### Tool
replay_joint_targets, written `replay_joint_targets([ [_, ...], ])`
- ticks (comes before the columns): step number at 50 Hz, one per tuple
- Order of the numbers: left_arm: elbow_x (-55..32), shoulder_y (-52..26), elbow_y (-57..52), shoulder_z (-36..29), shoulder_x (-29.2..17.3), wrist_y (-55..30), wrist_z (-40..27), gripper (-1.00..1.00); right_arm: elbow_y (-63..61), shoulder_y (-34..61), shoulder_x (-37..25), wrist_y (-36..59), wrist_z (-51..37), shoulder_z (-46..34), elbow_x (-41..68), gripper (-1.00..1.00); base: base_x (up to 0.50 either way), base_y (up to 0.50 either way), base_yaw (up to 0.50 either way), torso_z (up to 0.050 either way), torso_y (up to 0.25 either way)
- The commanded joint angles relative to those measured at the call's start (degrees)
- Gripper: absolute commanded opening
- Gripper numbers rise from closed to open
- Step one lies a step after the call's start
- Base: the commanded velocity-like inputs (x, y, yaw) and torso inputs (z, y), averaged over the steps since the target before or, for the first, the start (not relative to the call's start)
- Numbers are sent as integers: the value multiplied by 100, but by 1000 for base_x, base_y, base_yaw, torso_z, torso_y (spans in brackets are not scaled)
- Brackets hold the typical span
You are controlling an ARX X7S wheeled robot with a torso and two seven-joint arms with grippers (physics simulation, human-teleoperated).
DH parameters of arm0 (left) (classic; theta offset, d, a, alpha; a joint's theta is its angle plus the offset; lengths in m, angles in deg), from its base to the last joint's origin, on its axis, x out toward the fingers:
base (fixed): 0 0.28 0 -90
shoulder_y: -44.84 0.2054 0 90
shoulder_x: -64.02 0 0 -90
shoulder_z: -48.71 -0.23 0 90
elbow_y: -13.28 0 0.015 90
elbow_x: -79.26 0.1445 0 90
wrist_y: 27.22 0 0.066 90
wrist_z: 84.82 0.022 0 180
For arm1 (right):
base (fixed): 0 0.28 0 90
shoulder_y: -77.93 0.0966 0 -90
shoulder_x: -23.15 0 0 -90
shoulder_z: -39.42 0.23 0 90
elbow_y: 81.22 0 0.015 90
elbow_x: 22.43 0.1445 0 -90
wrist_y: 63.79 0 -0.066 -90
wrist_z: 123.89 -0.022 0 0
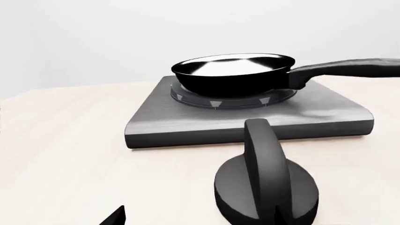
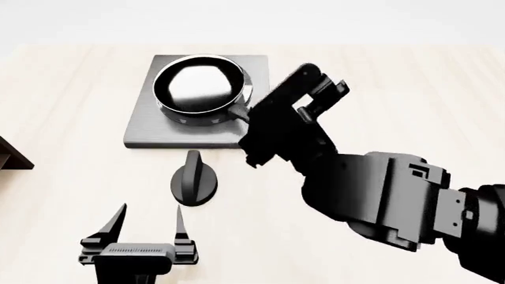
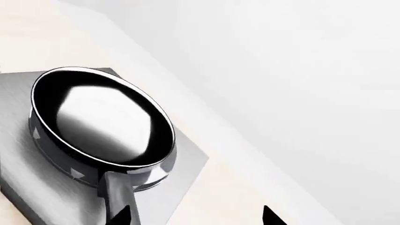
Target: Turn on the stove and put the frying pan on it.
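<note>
Pale wooden table [image 2: 63,118]: frying pan [image 2: 198,89] on stove [image 2: 146,127], handle in line with the left finger of the right gripper [image 3: 196,215]'s wide jaws.

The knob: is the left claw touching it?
Apart. In the head view, bare table shows between the open left claw and the knob, which stands beside the stove.

A glossy black frying pan [image 2: 198,87] is gleaming on a brushed dark-grey metal stove [image 2: 150,127], beside a matt black knob [image 2: 193,182], all sitting on a smooth, pale wood-grain table [image 2: 63,106].
</note>
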Motion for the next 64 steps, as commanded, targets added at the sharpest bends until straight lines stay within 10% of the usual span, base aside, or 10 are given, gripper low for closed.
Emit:
replay_joint_targets([
  [1, 8, 9, -70, 147, 149, 10, 116, 100, -1595, -788, -1532, -924, -1064, 365, -667, 100, 0, 0, 0, 0, 0],
  [28, 974, 973, -1092, 743, 56, 1970, -593, 100, -2192, -4230, -3437, -5489, -4548, -101, -4967, 100, 0, 0, 0, 0, 0],
  [36, 1553, 1359, -1119, 990, 62, 3118, -794, 100, -2592, -7919, -3452, -6074, -4619, 3838, -6740, 100, 0, 0, 0, 0, 0],
  [47, 1835, 1603, -1032, 1435, 244, 4328, -1221, 100, -2443, -9800, -2798, -7438, -4595, 6212, -7491, 100, 0, 0, 0, 0, 0],
  [64, 2017, 1690, -993, 1623, 331, 4845, -1461, 100, -2296, -10480, -2057, -8244, -4460, 7448, -7726, 100, 0, 0, 0, 0, 0],
])
